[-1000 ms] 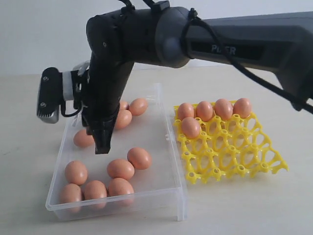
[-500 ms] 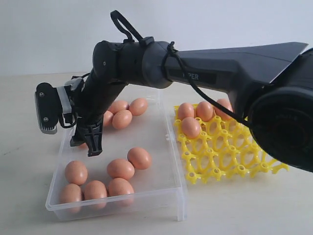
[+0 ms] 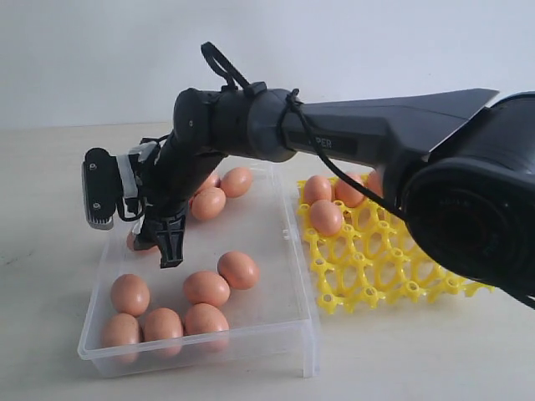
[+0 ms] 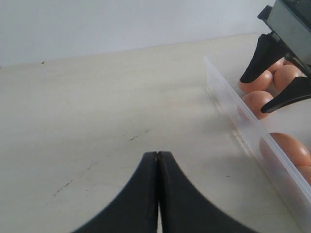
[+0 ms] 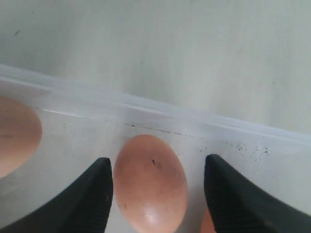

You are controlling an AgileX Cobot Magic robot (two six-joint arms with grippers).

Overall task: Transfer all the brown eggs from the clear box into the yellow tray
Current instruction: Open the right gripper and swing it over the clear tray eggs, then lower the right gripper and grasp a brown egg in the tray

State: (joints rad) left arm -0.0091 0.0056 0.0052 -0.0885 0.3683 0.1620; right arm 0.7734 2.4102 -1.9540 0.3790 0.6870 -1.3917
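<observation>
Brown eggs [image 3: 238,269], exterior view: six lie loose at the 6 o'clock end of the clear box [image 3: 276,334]. Four more bunch at its 12 o'clock end, and one sits by its 9 o'clock wall.
Clear box, exterior view: it rests flat on the table [image 3: 50,276], with the yellow tray [image 3: 393,267] just beside it at 3 o'clock.
Yellow tray, exterior view: eggs sit in cups along its 12 o'clock row and one sits in the next row. The arm hides part of that far row.
Right arm [image 3: 376,134], exterior view: it reaches in from 3 o'clock, over the tray and across the box.
Right pincer [image 3: 157,249], exterior view: it points down inside the box at the 9 o'clock wall with its black fingers spread. An egg is partly seen between them.
Left pincer [image 4: 157,154], left wrist view: its two fingers are pressed tip to tip with nothing between them, over bare table [image 4: 97,107].
Clear box [image 4: 233,116], left wrist view: eggs show through its low wall, and the right pincer [image 4: 255,94] straddles one of them.
Right pincer [image 5: 158,162], right wrist view: the fingers [image 5: 87,204] stand wide apart on either side of one egg [image 5: 150,189]. A gap shows on one side; I cannot tell whether the other finger touches it.
Straddled egg, right wrist view: it lies on the box floor just inside the wall [image 5: 146,114], gripped by nothing.
Neighbour egg [image 5: 14,133], right wrist view: it is cut off at the frame edge, apart from the first.
</observation>
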